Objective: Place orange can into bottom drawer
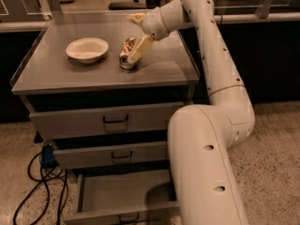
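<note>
The orange can (124, 56) lies tilted on the grey cabinet top (56, 74), right of a white bowl (87, 49), with the gripper (133, 39) over it, fingers (140, 48) spread apart, the nearer one across the can's right side, while the bottom drawer (122, 191) stands open below.

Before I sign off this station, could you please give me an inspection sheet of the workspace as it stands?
Surface: grey cabinet top, carrying the can and a bowl.
Job's things: orange can on the cabinet top, right of the bowl, silver end towards the camera; bottom drawer pulled open, can not yet in it.
Clutter: white bowl, upright, apart from the can.
Grippers: gripper at the orange can, against its right side.
Cables: dark cables looped on the floor left of the cabinet.
Surroundings: top drawer and middle drawer shut; speckled floor.
</note>
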Tool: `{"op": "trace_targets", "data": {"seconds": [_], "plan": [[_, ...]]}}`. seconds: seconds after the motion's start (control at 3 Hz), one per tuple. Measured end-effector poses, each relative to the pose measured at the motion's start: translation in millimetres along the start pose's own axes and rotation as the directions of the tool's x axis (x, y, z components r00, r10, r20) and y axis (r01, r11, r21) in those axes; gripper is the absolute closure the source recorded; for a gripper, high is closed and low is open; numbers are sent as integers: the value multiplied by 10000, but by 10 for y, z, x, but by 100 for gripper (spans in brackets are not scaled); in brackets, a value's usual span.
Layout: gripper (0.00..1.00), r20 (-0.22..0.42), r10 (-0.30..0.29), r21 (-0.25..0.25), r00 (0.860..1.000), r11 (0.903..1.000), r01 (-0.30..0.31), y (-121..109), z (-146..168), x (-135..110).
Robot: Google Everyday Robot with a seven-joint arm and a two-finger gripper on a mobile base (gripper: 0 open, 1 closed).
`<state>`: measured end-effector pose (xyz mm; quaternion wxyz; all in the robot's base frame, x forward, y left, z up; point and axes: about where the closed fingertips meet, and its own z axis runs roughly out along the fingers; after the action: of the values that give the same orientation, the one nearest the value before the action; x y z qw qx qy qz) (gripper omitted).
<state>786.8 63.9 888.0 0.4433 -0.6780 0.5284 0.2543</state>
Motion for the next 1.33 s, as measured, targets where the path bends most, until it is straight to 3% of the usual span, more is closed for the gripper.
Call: {"op": "trace_targets", "data": {"seconds": [0.33, 0.67, 1.33], "plan": [[0, -150, 509, 306, 9986, 9983, -504, -89, -4, 91], [0, -148, 521, 299, 9985, 9982, -516, -88, -1, 95], [0, 57, 1340, -224, 9910, 9907, -1339, 66, 197, 361]]}}
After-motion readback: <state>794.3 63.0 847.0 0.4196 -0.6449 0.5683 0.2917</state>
